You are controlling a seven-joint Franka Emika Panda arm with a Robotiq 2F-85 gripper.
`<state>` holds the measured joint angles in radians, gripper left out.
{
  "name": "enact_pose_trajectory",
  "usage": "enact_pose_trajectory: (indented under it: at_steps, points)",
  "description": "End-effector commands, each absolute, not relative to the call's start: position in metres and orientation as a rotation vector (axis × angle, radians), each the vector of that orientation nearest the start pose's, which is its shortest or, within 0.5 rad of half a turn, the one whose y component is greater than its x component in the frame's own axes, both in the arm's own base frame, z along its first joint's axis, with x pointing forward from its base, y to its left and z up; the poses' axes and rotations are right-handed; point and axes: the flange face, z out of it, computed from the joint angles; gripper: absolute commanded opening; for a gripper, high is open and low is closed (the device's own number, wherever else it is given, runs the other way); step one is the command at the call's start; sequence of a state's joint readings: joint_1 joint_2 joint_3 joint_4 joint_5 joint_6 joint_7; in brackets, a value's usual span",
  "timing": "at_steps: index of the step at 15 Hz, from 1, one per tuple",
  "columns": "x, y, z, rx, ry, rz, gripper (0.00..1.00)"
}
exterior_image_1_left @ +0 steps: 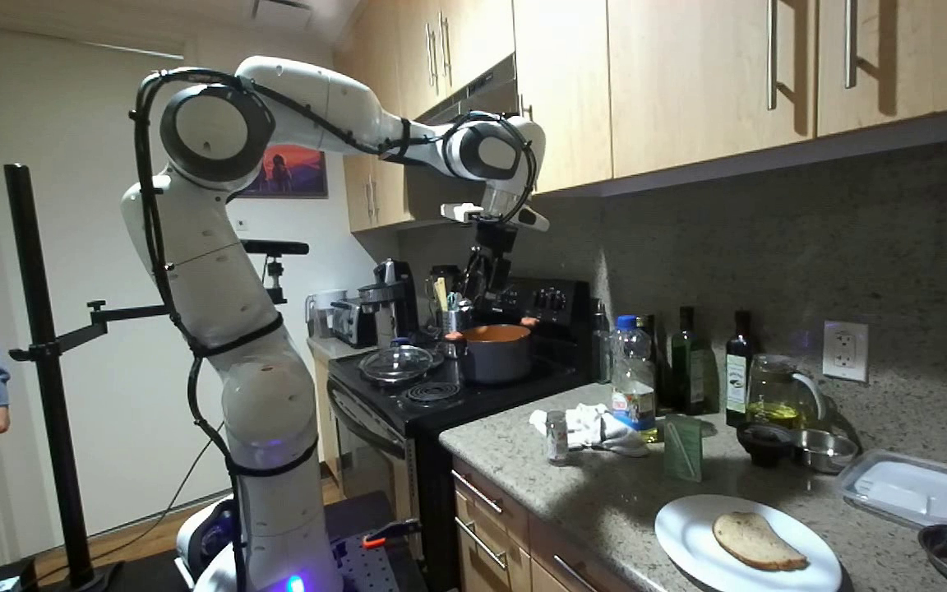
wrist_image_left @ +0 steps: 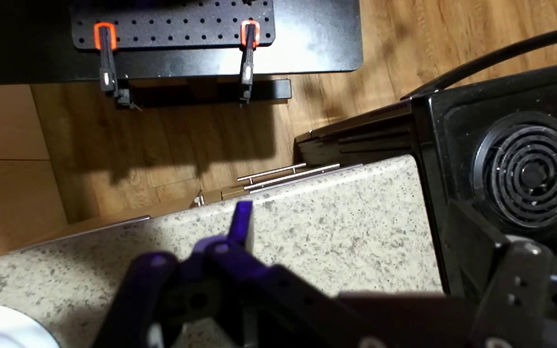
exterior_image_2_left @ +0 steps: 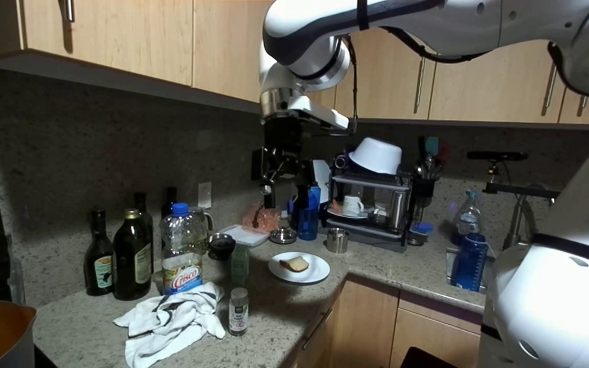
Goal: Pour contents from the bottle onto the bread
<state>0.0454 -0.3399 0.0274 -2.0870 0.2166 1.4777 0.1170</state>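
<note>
Claw wide, empty: pick-up pending, we'd say; next, align with that small clear bottle, likely ours, beside the white cloth; light-brown bread slice lies on its round white plate.

Counter lengthwise in both exterior views — toward stove, toward dish rack, bread in common — wrist view facing down.

Open air above the flat light-brown bread on the round white plate, bare speckled-stone counter between plate and clear capped spice jar, upright pale-green box farther back, blue-capped clear plastic bottle and dark glass bottles blocking the rear
</note>
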Motion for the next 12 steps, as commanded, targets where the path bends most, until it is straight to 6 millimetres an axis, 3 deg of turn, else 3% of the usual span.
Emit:
enact_pose_trajectory:
  at_steps: [1,8,12]
  points:
    - [0.448,0.065,0.530,-2.910,0.034,0.453,1.00]
    - [0.509,0.072,0.478,-2.860,-0.130,0.587,1.00]
    - [0.530,0.073,0.440,-2.819,-0.171,0.699,1.00]
